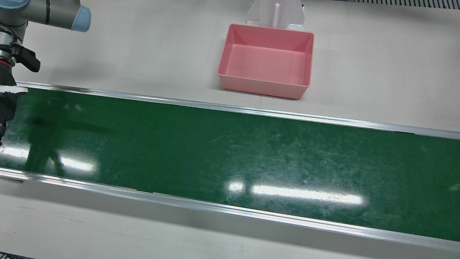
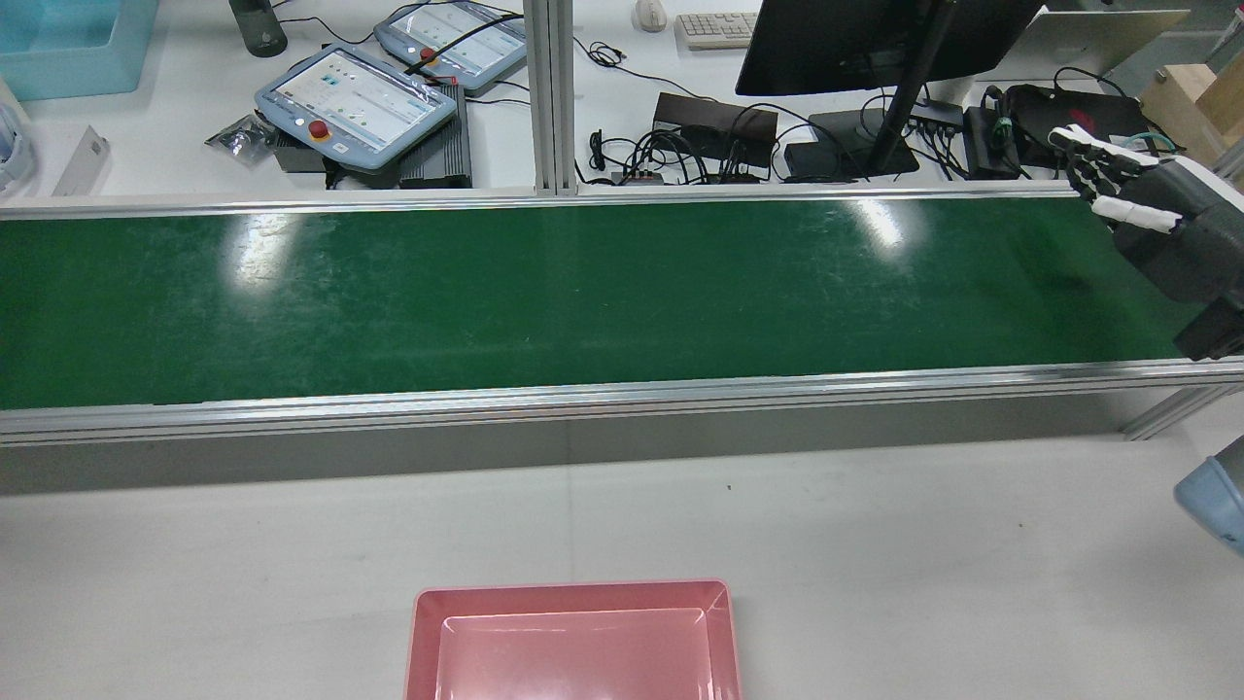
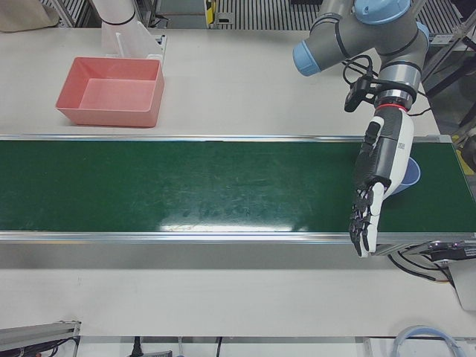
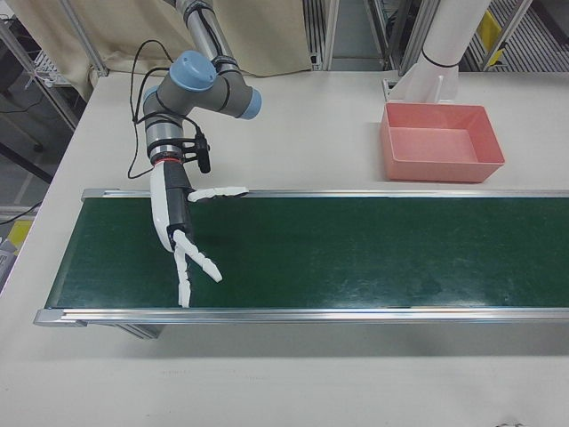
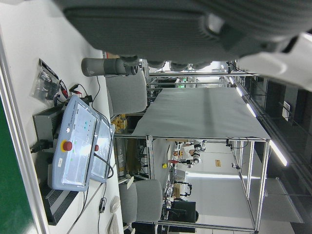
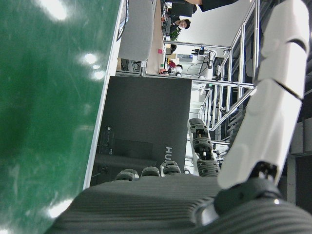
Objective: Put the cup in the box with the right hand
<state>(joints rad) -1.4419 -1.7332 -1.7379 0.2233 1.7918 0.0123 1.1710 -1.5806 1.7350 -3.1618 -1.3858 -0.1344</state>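
Cup (image 3: 411,175) on green belt (image 3: 186,186), just behind empty, loosely extended left hand (image 3: 374,178). Right hand (image 4: 180,229) splayed wide, empty, well apart. Wait low over belt, wrap cup squarely, then lift to pink box (image 4: 444,169).

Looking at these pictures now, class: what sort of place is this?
Probably a robotics lab or test station: a long green conveyor belt, grey robot arm with a white-fingered right hand, and grey teach pendants on the desk.
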